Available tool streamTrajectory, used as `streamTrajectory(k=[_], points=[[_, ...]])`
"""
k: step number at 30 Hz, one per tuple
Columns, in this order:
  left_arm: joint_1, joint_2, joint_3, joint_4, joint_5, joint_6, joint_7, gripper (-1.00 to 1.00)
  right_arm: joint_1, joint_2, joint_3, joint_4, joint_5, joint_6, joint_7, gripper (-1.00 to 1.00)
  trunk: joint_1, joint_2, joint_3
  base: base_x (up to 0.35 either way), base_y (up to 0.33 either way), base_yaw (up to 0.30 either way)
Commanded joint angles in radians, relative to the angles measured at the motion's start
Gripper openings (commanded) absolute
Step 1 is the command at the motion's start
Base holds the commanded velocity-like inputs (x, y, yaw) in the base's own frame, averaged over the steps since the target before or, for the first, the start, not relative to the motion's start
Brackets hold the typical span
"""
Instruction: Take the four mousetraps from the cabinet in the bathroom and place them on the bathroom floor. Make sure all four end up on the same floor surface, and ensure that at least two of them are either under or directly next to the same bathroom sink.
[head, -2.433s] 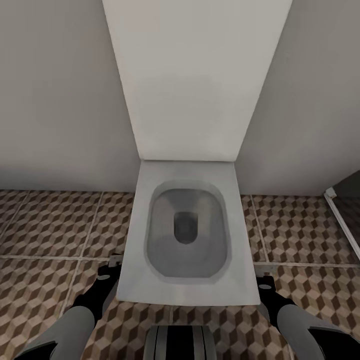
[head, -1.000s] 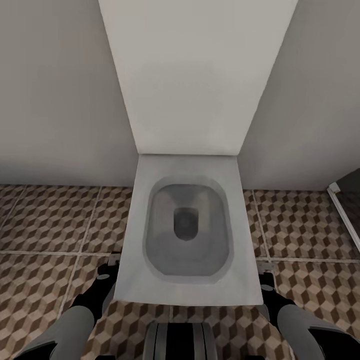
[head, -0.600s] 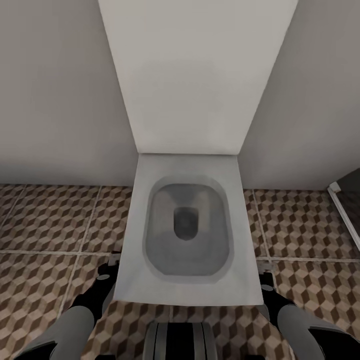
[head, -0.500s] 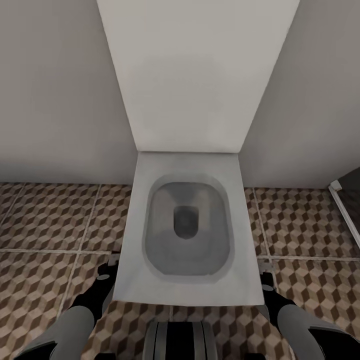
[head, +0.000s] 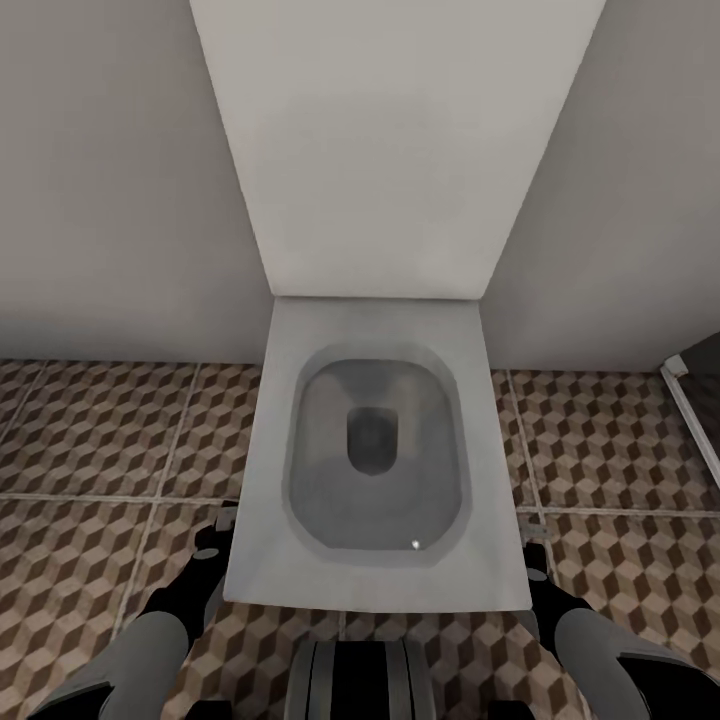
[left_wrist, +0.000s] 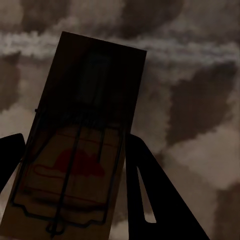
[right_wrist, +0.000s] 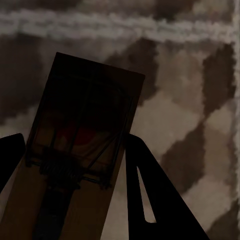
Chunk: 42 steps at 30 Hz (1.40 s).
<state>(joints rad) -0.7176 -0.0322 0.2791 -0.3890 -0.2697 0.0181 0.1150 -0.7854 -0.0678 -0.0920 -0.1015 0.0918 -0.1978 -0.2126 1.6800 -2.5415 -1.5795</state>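
So right now the robot is parked facing a white toilet (head: 375, 450), with the wall behind it and the bathroom floor (head: 95, 440) in that cube-pattern tile on both sides. No sink or cabinet anywhere here, so my guess is it's on its way to the drop spot with cargo.

And there is cargo: each hand has a mousetrap. The left hand (left_wrist: 70, 175) is closed on the left mousetrap (left_wrist: 80, 140), with the dark fingers (left_wrist: 150, 195) pinching the board's long edges around its middle, the red mark and wire sitting between them. Same deal on the other side: the right hand (right_wrist: 70, 175) is clamped on the right mousetrap (right_wrist: 80, 145), which sticks out over the tiles. In the head view the left hand (head: 213, 545) sits at the toilet's left near corner and the right hand (head: 530, 550) at its right near corner, low over the floor.

Handling-wise, I'd say these are light, stiff little wooden boards, so nothing will flex or sag. Flat and thin, so the edge pinch it has now looks like the sensible hold. I'd keep off the wire parts, they look like the bits that could shift. Smooth wood could slip if the squeeze eases, so I'd set them down flat rather than drop them.
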Motion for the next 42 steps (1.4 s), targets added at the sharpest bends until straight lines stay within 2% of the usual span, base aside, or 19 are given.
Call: streamTrajectory(k=[1, 21, 29, 42], points=[[0.000, -0.001, 0.006, -0.001, -0.011, 0.002, -0.003, -1.00, 0.000, 0.000, -0.003, 0.006, -0.001, -0.003, 0.001, -1.00, 0.000, 0.000, -0.001, 0.000, 0.000, 0.000], [0.000, 0.000, 0.016, 0.004, -0.009, -0.039, -0.003, -1.00, 0.000, 0.000, -0.003, 0.006, -0.001, -0.003, 0.001, -1.00, 0.000, 0.000, -0.001, 0.000, 0.000, 0.000], [0.000, -0.001, 0.016, 0.010, -0.008, -0.098, -0.002, -1.00, 0.000, 0.000, -0.003, 0.006, -0.001, -0.003, 0.001, -1.00, 0.000, 0.000, -0.001, 0.000, 0.000, 0.000], [0.000, 0.000, 0.015, 0.010, -0.008, -0.110, -0.002, -1.00, 0.000, 0.000, -0.003, 0.006, -0.001, -0.003, 0.001, -1.00, 0.000, 0.000, -0.001, 0.000, 0.000, 0.000]])
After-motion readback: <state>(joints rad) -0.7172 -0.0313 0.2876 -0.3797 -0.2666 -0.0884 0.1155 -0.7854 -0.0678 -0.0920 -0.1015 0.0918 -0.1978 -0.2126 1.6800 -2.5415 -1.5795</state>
